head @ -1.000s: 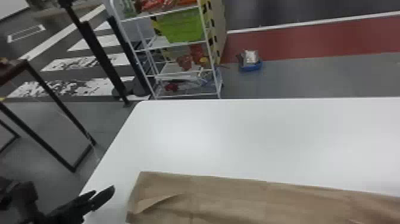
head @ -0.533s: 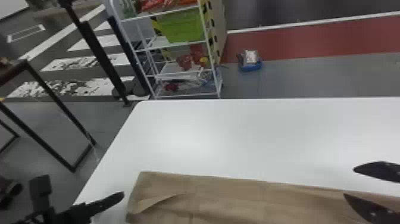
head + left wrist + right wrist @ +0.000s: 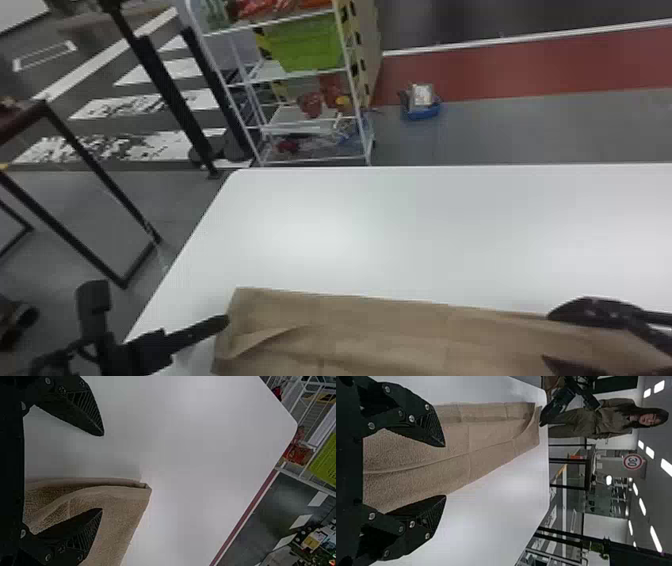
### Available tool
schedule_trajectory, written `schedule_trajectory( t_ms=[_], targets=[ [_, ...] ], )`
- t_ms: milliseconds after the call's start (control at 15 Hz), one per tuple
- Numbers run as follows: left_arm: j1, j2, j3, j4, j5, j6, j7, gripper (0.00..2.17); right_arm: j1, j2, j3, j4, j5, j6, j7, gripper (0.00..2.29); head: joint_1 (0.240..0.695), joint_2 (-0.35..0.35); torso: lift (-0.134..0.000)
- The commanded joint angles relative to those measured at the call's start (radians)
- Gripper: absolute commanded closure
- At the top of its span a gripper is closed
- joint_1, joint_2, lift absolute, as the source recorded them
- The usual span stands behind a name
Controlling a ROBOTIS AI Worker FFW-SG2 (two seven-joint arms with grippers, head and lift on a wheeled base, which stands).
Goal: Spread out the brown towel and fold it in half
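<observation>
Brown towel (image 3: 375, 332) stretches from left gripper (image 3: 160, 303) to beneath right gripper (image 3: 547, 337), the left spread wide, the right half open.

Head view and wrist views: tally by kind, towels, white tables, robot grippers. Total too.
Towels: 1 (brown towel)
Tables: 1 (white table)
Grippers: 2 (left gripper, right gripper, both with jaws open)
Total: 4

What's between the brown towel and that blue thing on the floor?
White tabletop, then grey floor, between the towel and blue thing, in the head view.
</observation>
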Motion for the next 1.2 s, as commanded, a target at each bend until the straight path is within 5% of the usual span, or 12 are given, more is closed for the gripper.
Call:
schedule_trajectory(
  t_ms=[0,400,667,933,1067,1133],
  targets=[
    [-0.002,0.002,0.006,-0.008,-0.002,0.013,-0.001,0.21,-0.014,-0.001,0.041,0.001,0.052,0.046,0.010,0.59,0.695,0.350,-0.124],
    [-0.013,0.010,0.028,-0.026,-0.010,0.025,-0.019,0.21,-0.095,-0.006,0.165,0.001,0.180,0.215,0.035,0.62,0.695,0.350,-0.124],
    [-0.015,0.013,0.025,-0.058,-0.030,0.074,-0.019,0.21,-0.168,-0.024,0.254,0.005,0.209,0.387,0.066,1.10,0.695,0.350,-0.124],
    [-0.024,0.018,0.025,-0.100,-0.051,0.138,-0.019,0.21,-0.198,-0.029,0.270,0.027,0.210,0.424,0.072,1.24,0.695,0.350,-0.124],
    [-0.025,0.018,0.025,-0.126,-0.065,0.175,-0.019,0.21,-0.200,-0.029,0.270,0.022,0.192,0.442,0.072,1.16,0.695,0.350,-0.124],
    [-0.027,0.018,0.022,-0.133,-0.076,0.194,-0.019,0.21,-0.200,-0.029,0.259,0.016,0.170,0.442,0.072,0.78,0.695,0.350,-0.124]
  ],
)
